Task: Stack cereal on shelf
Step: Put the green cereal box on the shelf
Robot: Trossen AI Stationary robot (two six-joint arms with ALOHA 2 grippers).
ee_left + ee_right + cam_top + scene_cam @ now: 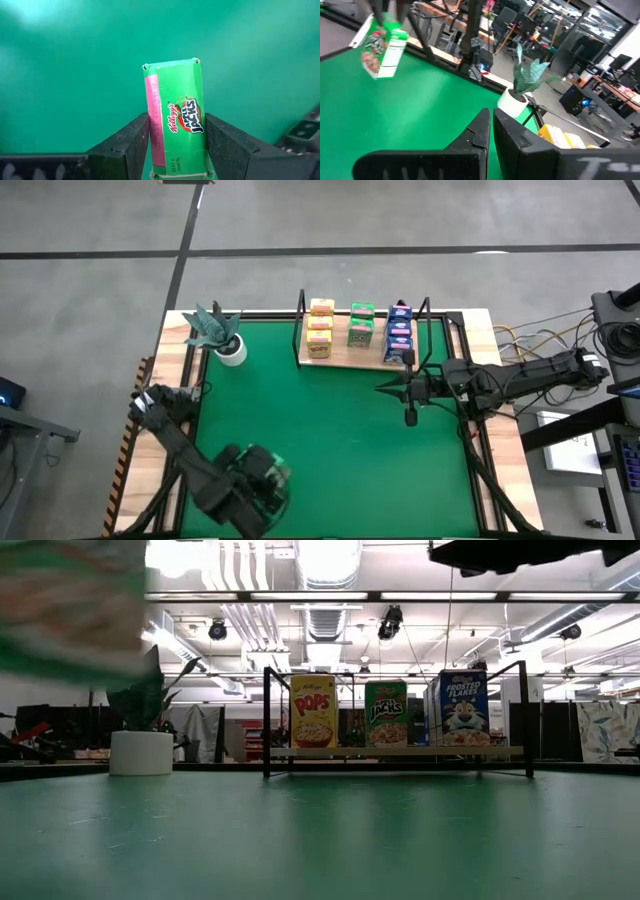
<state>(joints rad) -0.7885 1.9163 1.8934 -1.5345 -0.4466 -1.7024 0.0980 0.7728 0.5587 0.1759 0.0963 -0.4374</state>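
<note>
On the shelf (345, 360), yellow, green and blue cereal rows already stand. Left gripper (175, 150) clamps one green cereal box (176, 117) over the mat's near-left corner, not yet shelved. Right gripper (492, 127) hangs closed and empty beside the shelf.

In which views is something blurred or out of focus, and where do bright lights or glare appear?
Low view: a green cereal box very near the lens is a blurred smear at top left, and the ceiling lights are overexposed; the shelf is sharp. Right wrist view: the same box is motion-blurred, and the right claw is sharp. Left wrist view: the Apple Jacks print is sharp, with a pale glare patch on the green mat.
</note>
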